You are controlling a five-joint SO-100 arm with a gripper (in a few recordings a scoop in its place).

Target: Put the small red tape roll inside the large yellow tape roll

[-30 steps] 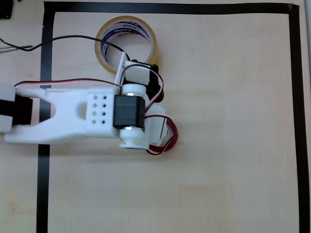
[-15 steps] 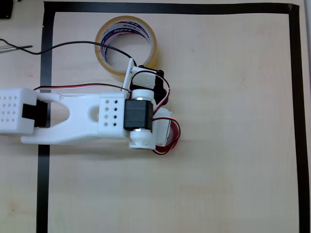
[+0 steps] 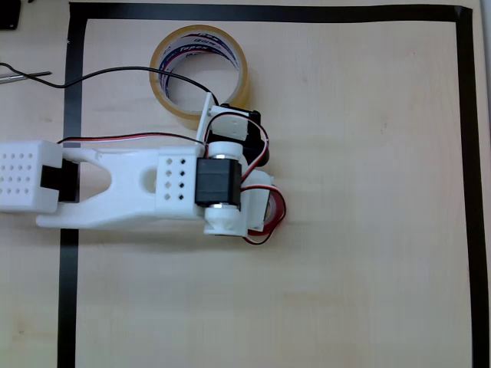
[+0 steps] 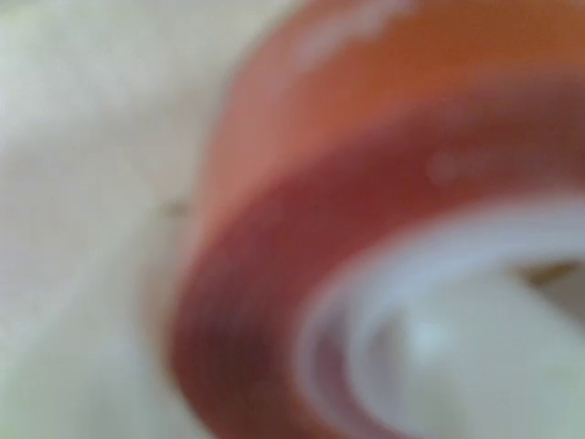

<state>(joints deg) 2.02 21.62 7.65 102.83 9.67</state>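
The small glossy red tape roll with white inner core (image 4: 302, 274) sits very close to the wrist camera, blurred, its side turned toward the lens; this closeness suggests it is at the fingers, and they are narrow now and holding the roll. In the overhead view the white printed arm (image 3: 138, 184) reaches from the left edge across the pale wooden counter (image 3: 368, 230), and its wrist w/ black motor covers the place where the red roll probably lies, just below the large yellowish translucent tape roll (image 3: 159, 77) with blue and red lettering on the inside core. That yellow roll lies flat near the top of the area framed by black tape strip (image 3: 268, 12), its hole facing up, so a smaller ring can be dropped in from above. The arm's head is near its lower right rim, approx. touching in the picture. My judgement: grasp stage, the transfer is not yet done; the path is short, but the red roll must be lifted over the yellow wall first.
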